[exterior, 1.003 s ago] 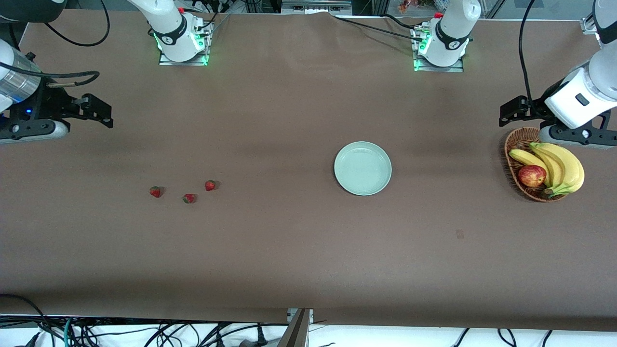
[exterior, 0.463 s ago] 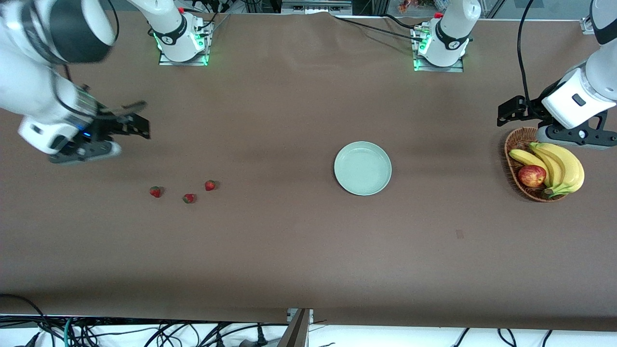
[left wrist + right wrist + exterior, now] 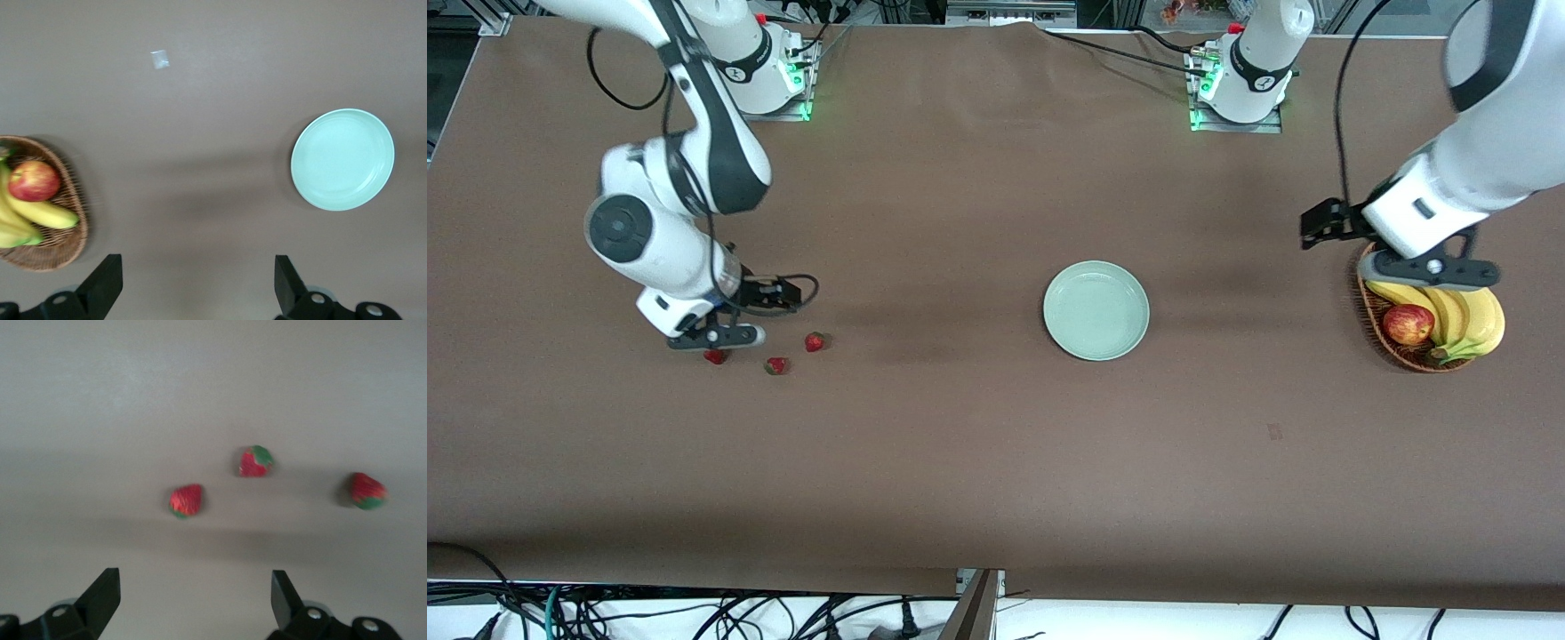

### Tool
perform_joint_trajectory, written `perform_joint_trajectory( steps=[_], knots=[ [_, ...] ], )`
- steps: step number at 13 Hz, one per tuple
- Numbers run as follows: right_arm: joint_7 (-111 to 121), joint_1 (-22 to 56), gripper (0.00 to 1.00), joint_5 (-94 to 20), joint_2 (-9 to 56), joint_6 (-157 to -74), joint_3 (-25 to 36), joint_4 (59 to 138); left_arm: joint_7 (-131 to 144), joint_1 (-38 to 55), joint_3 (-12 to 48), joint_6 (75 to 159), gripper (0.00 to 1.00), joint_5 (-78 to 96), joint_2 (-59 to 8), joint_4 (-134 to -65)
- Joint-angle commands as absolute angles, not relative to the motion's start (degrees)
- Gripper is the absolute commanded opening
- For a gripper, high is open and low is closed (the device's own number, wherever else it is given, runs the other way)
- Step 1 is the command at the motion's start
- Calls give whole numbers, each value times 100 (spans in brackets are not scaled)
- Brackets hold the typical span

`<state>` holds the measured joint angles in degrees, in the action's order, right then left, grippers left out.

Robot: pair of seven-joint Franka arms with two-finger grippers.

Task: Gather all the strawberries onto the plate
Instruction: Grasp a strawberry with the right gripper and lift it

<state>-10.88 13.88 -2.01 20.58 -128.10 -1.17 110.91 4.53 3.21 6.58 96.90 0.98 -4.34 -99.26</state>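
Three strawberries lie on the brown table toward the right arm's end: one (image 3: pixel 714 357), a middle one (image 3: pixel 776 365) and one (image 3: pixel 815 341). All three show in the right wrist view (image 3: pixel 187 500) (image 3: pixel 255 461) (image 3: pixel 366 491). My right gripper (image 3: pixel 716 339) (image 3: pixel 193 593) is open and empty, well above the table near the strawberries. The mint-green plate (image 3: pixel 1096 310) (image 3: pixel 342 160) sits empty mid-table. My left gripper (image 3: pixel 1433 267) (image 3: pixel 197 270) is open and empty, up over the basket's edge.
A wicker basket (image 3: pixel 1369 307) (image 3: pixel 63 247) at the left arm's end holds bananas (image 3: pixel 1463 311) and a red apple (image 3: pixel 1408 324) (image 3: pixel 33 181). A small pale mark (image 3: pixel 1274 432) lies on the cloth. Cables hang along the table's near edge.
My right arm has swung in from the table's end and come down toward the strawberries. My left gripper has shifted a little toward the plate, over the basket's edge.
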Motion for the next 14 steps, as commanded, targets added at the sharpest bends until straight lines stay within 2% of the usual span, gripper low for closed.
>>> perform_joint_trajectory(
  steps=[1,3,6,9,13,14],
  knots=[
    [-1397,1468,100,-281,2538,-13375,-97,11065,773,325,913,10264,100,79,-343,-10571],
    [-1441,1468,97,-290,2837,-13736,-97,11065,835,325,1054,10798,100,79,-351,-11036],
    [-1643,1512,83,-290,3189,-14176,-97,11057,1325,325,1422,11888,100,44,-561,-11784],
    [-1748,1512,59,-290,3261,-14229,-97,11048,2195,325,1809,12347,100,-683,-1097,-11848],
    [-1784,1556,26,-299,3296,-14229,-97,11030,2241,316,1819,12384,100,-712,-1178,-11804],
    [-1784,1564,23,-299,3296,-14229,-97,11030,2180,273,1819,12375,100,-712,-1169,-11786]
  ],
)
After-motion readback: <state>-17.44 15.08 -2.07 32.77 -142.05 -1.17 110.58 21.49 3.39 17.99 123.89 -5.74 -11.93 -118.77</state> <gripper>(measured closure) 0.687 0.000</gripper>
